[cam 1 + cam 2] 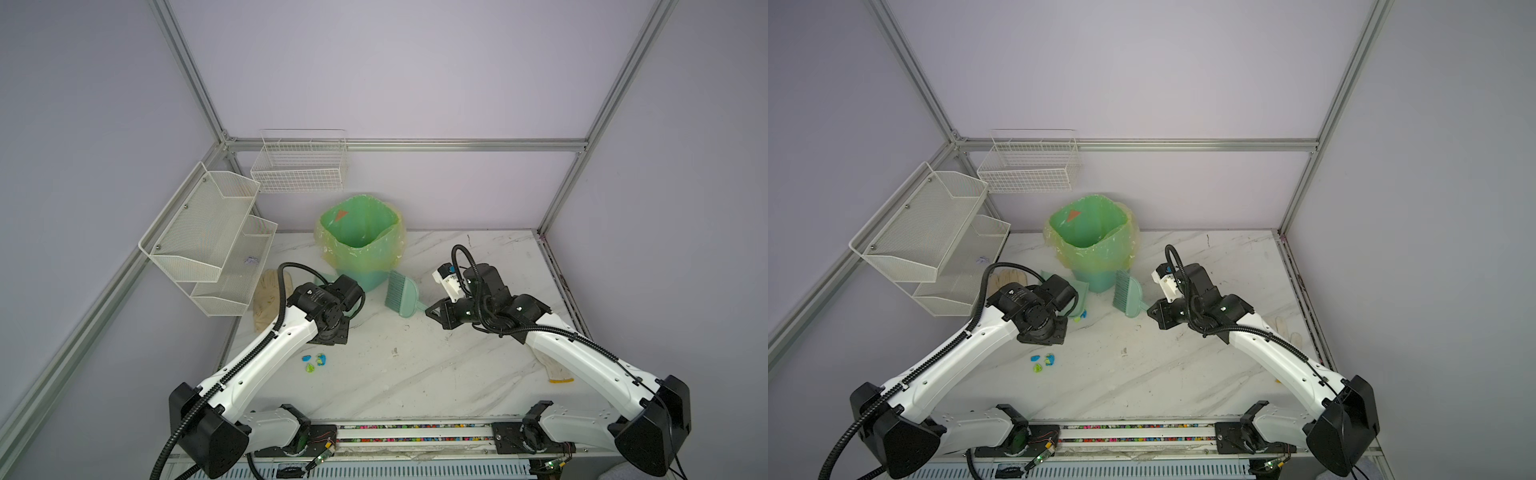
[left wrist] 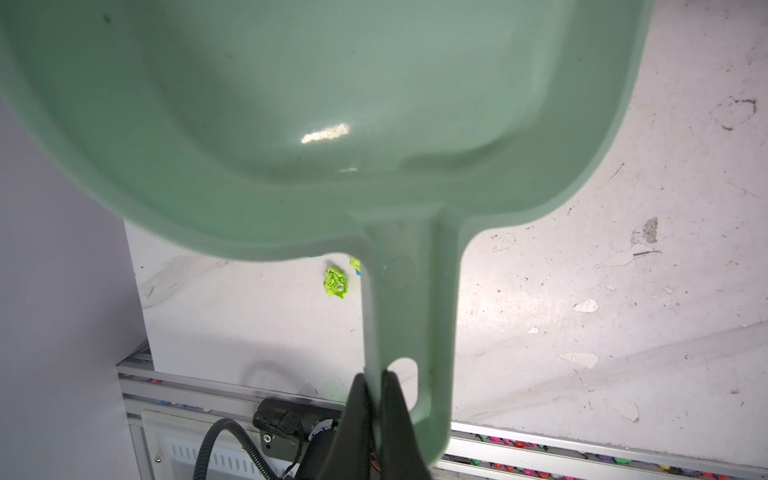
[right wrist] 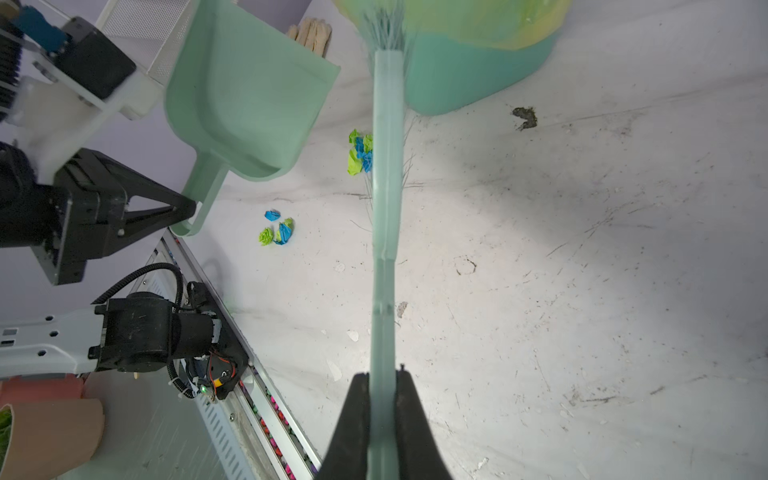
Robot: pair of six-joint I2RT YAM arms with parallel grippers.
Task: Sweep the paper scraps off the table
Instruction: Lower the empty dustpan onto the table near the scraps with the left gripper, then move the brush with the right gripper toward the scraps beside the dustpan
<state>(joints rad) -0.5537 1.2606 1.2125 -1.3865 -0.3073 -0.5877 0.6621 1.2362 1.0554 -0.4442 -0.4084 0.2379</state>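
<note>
Left gripper [image 2: 376, 376] clamps the mint-green plastic dustpan [image 2: 291, 104] by its handle; right gripper [image 3: 384, 376] clamps the mint-green bristled hand brush [image 3: 386, 187] beside crumpled blue-and-lime paper scraps [image 3: 360, 151]

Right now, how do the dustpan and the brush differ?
The dustpan is a broad, empty scoop; the brush is a flat paddle tipped with bristles. The left gripper pinches the dustpan by the loop at its handle's end; the right gripper clamps the brush's plain handle. Both are mint-green plastic, each held by one shut gripper.
</note>
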